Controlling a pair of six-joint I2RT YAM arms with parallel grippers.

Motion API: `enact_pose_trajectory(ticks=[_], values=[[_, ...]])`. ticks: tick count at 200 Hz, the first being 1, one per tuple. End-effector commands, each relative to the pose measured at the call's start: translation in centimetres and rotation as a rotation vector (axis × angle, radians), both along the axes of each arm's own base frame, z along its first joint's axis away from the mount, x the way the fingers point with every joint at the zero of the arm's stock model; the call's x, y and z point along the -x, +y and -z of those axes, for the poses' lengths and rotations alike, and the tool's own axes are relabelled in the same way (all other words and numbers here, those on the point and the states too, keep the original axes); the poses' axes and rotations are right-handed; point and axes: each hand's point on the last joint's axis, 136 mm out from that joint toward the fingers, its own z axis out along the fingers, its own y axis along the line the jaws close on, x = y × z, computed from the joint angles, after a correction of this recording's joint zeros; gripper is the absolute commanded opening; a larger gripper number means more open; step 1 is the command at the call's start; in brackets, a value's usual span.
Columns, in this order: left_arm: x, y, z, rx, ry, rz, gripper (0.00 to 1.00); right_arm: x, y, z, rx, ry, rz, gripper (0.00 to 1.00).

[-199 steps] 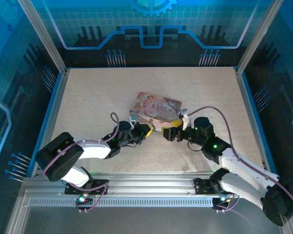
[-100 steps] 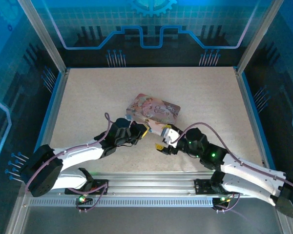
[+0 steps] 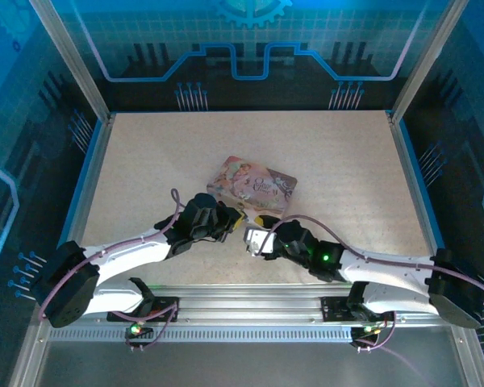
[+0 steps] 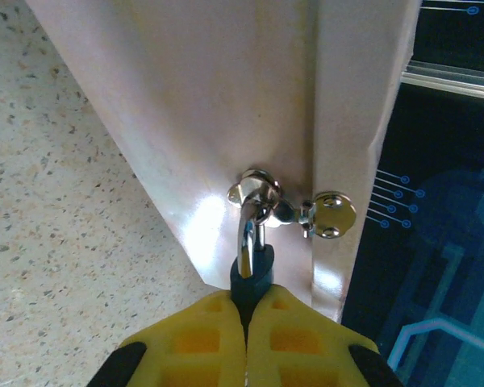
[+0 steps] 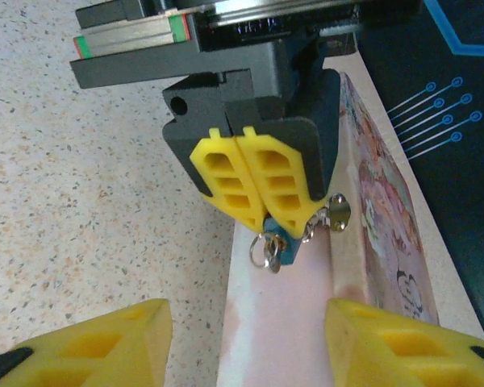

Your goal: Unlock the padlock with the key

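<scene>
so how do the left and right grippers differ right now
The left gripper is shut on the padlock; the right gripper is open and holds nothing. The left gripper sits at the clasp of the tin; the right gripper faces it from a little way back. Both have yellow fingers.

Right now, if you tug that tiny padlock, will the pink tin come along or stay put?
It would probably come along: the padlock has its shackle hooked through the clasp of the tin, and the left tool pinches the padlock. The tin looks deep and fairly big, but likely light. Its shiny wall may slide easily on the table.
</scene>
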Motion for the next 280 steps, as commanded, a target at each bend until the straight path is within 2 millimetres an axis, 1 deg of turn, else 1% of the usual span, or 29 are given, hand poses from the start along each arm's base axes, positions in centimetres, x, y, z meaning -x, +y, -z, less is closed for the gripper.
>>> enact_pose_trajectory(ticks=[1, 28, 60, 93, 137, 148, 169, 181, 214, 247, 273, 280], values=[[-0.2, -0.6, -3.0, 0.061, -0.029, -0.006, 0.00, -1.0, 1.6, -3.0, -0.088, -0.068, 0.022, 0.51], [-0.1, -0.4, -3.0, 0.066, -0.029, -0.015, 0.00, -1.2, 2.2, -2.6, -0.083, -0.064, 0.026, 0.44], [-0.2, -0.5, -3.0, 0.076, -0.027, -0.015, 0.00, -1.5, 2.9, -2.0, -0.067, -0.070, 0.032, 0.42], [-0.1, -0.6, -3.1, 0.081, -0.028, -0.014, 0.00, -1.8, 3.3, -1.1, -0.047, -0.071, 0.036, 0.36], [-0.1, -0.4, -2.9, 0.078, -0.026, -0.019, 0.00, -2.4, 3.3, -0.4, -0.025, -0.087, 0.060, 0.31], [-0.1, -0.4, -2.9, 0.078, -0.024, -0.021, 0.00, -2.6, 3.2, -0.2, -0.015, -0.092, 0.072, 0.28], [-0.1, -0.4, -2.9, 0.080, -0.027, -0.020, 0.00, -2.9, 3.1, 0.2, -0.004, -0.103, 0.084, 0.27], [-0.1, -0.4, -2.9, 0.078, -0.028, -0.020, 0.00, -3.2, 3.0, 0.4, 0.010, -0.106, 0.096, 0.23], [-0.2, -0.4, -3.0, 0.079, -0.029, -0.022, 0.00, -3.5, 3.2, 0.7, 0.014, -0.115, 0.104, 0.22], [-0.2, -0.4, -3.0, 0.078, -0.030, -0.022, 0.00, -3.7, 3.3, 1.1, 0.017, -0.109, 0.111, 0.11], [-0.3, -0.5, -3.0, 0.080, -0.028, -0.023, 0.00, -3.8, 3.1, 0.8, -0.003, -0.105, 0.122, 0.00], [-0.3, -0.5, -3.0, 0.081, -0.029, -0.024, 0.00, -3.8, 3.1, 0.8, -0.004, -0.102, 0.123, 0.00]])
